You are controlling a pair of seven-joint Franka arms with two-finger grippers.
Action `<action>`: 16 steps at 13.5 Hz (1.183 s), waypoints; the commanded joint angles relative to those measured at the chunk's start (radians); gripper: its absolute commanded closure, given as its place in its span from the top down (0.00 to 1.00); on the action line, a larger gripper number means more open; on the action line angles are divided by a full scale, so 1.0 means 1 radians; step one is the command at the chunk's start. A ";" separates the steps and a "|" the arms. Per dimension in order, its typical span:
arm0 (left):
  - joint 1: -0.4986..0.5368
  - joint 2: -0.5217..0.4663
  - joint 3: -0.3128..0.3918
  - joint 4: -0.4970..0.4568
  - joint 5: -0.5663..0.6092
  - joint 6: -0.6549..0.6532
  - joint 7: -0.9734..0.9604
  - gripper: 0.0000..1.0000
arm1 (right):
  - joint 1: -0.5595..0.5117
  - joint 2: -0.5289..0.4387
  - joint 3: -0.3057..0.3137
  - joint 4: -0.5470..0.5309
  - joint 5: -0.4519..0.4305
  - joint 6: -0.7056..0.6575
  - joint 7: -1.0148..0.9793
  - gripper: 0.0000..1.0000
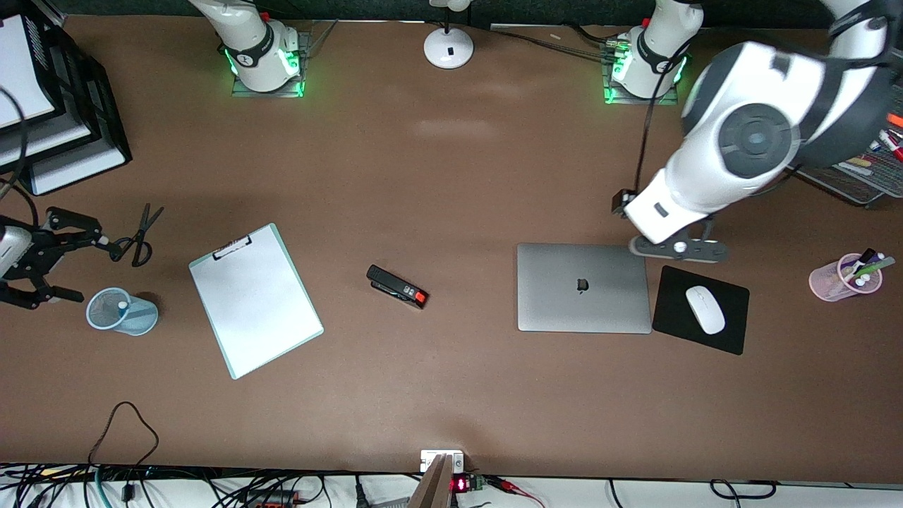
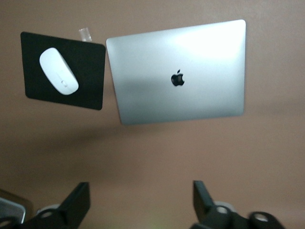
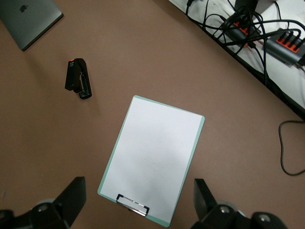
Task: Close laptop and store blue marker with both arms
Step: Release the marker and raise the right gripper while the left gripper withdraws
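The laptop (image 1: 582, 286) (image 2: 178, 71) lies closed on the table, its silver lid with the dark apple logo facing up. My left gripper (image 1: 679, 248) (image 2: 141, 200) hangs open and empty over bare table by the laptop's corner nearest the left arm's base. A sky-blue marker (image 1: 123, 306) with a white end stands in a pale blue cup (image 1: 113, 314) at the right arm's end of the table. My right gripper (image 1: 90, 268) (image 3: 138, 200) hangs open and empty beside that cup; a corner of the laptop (image 3: 28, 19) shows in the right wrist view.
Black mouse pad (image 1: 700, 309) (image 2: 64, 71) with a white mouse (image 1: 705, 309) lies beside the laptop. Also on the table are a clipboard (image 1: 254, 300) (image 3: 152, 160), stapler (image 1: 397, 286) (image 3: 77, 78), scissors (image 1: 141, 236), pink pen cup (image 1: 846, 276), mesh tray (image 1: 871, 180) and black paper trays (image 1: 63, 106).
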 commanded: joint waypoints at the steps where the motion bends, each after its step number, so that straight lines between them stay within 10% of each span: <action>1: 0.065 -0.015 -0.008 0.074 -0.053 -0.097 0.099 1.00 | 0.055 -0.059 -0.005 -0.023 -0.083 -0.060 0.202 1.00; 10: -0.073 -0.283 0.332 -0.169 -0.099 -0.013 0.380 1.00 | 0.192 -0.175 -0.002 -0.036 -0.225 -0.246 0.859 1.00; 16: -0.091 -0.371 0.360 -0.268 -0.099 0.049 0.386 1.00 | 0.220 -0.315 -0.002 -0.200 -0.325 -0.245 0.999 1.00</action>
